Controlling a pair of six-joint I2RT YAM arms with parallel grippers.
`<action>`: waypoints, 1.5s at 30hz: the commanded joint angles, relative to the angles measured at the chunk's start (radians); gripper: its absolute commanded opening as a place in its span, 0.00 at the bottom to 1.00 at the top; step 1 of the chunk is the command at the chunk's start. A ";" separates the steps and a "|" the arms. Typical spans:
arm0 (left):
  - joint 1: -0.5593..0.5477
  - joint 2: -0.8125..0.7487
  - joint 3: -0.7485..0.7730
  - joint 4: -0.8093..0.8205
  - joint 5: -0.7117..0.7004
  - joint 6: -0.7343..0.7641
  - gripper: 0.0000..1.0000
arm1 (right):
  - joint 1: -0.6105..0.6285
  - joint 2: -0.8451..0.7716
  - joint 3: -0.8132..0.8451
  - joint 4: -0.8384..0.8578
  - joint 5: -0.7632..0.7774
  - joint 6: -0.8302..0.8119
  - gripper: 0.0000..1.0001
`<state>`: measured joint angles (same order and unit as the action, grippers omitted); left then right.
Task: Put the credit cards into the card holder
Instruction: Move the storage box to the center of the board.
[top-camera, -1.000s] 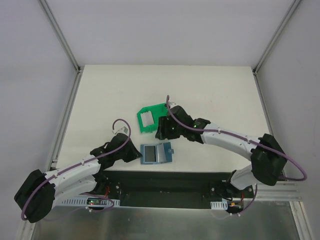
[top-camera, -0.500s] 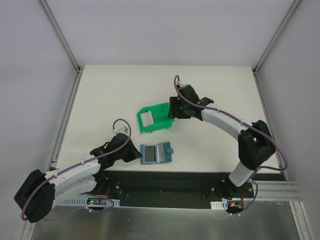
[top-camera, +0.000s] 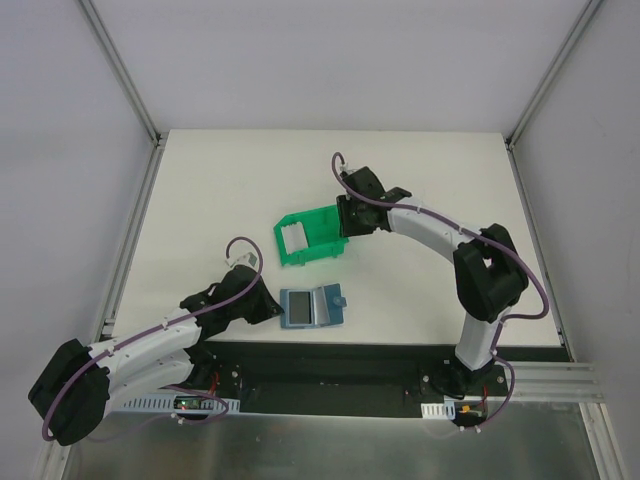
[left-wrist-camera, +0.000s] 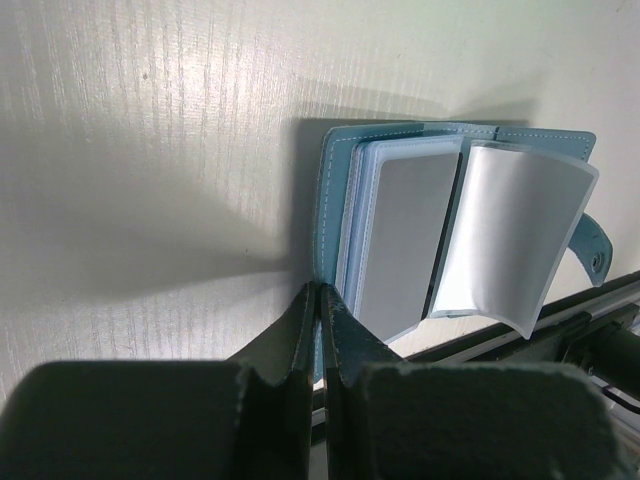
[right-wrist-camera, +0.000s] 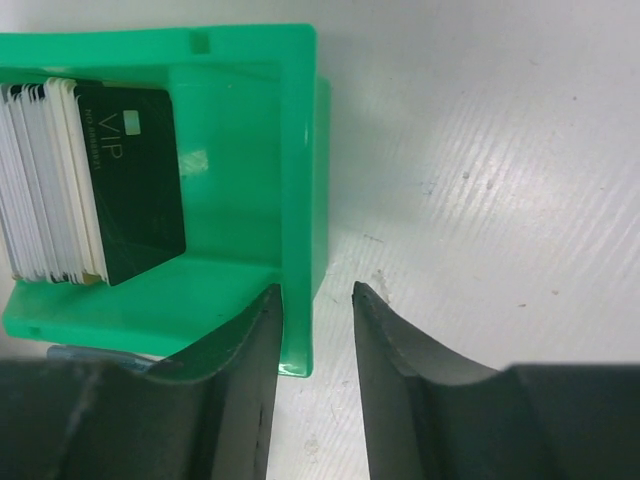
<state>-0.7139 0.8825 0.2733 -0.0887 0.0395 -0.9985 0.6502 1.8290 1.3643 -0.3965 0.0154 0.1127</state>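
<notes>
Right claw (right-wrist-camera: 314, 292) has swung away from the open teal-blue folding card holder (top-camera: 312, 306) to the green plastic bin (right-wrist-camera: 297, 150), jaws apart astride its end wall. Credit cards (right-wrist-camera: 100, 180) stacked inside, none picked. Left claw (left-wrist-camera: 320, 296) closed at the holder's cover edge on the white table (top-camera: 230, 190).

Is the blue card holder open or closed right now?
Open: the card holder lies spread, its clear sleeves fanned apart and the snap tab unfastened.
</notes>
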 joint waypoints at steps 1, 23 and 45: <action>-0.004 0.007 0.037 -0.014 -0.016 0.020 0.00 | -0.017 -0.016 0.032 -0.025 0.057 -0.056 0.34; -0.004 0.016 0.049 -0.013 -0.009 0.023 0.00 | -0.064 -0.097 -0.080 -0.005 0.050 -0.061 0.24; -0.004 -0.025 0.060 -0.014 0.017 0.005 0.00 | 0.190 -0.444 -0.173 -0.052 0.107 0.109 0.57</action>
<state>-0.7139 0.8883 0.2966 -0.0956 0.0452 -0.9810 0.7204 1.4815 1.3361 -0.5289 0.1196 0.0345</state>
